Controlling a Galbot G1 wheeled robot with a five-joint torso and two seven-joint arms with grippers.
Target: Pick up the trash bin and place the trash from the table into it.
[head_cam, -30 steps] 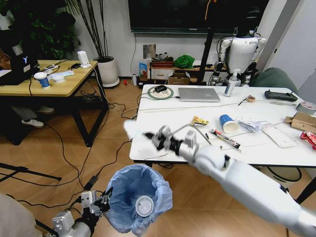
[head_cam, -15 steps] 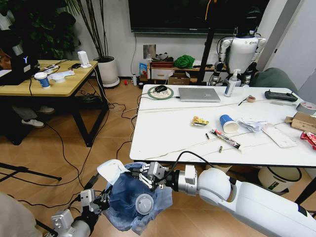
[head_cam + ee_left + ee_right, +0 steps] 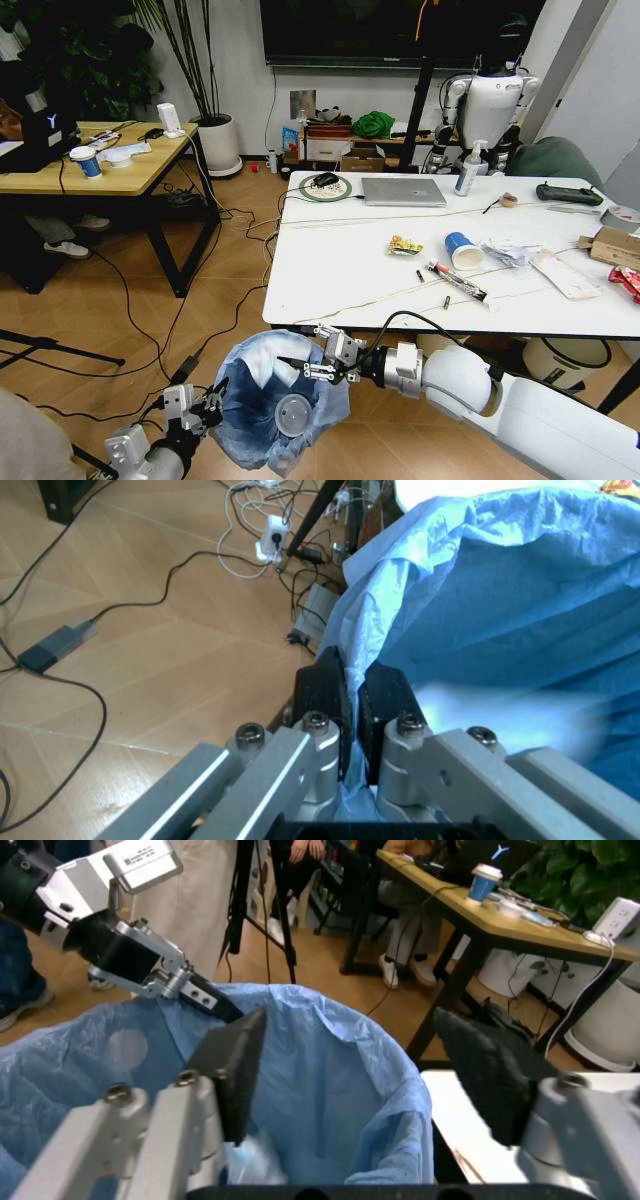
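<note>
The small round trash bin with its ruffled light blue plastic liner is held in front of the near edge of the glossy white marble-look table. Looks light, but that bag's floppy and slippery, so my left gripper pinches liner and rim together. My right gripper is spread wide over the bin's mouth, holding nothing. No readable labels.

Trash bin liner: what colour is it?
Light blue, seen best in the left wrist view, where the trash bin liner is clamped by the left gripper.

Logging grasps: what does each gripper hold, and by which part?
Left gripper pinches the blue-bagged round trash bin by its ruffled rim. Right gripper, open over the bin, holds nothing.
</note>
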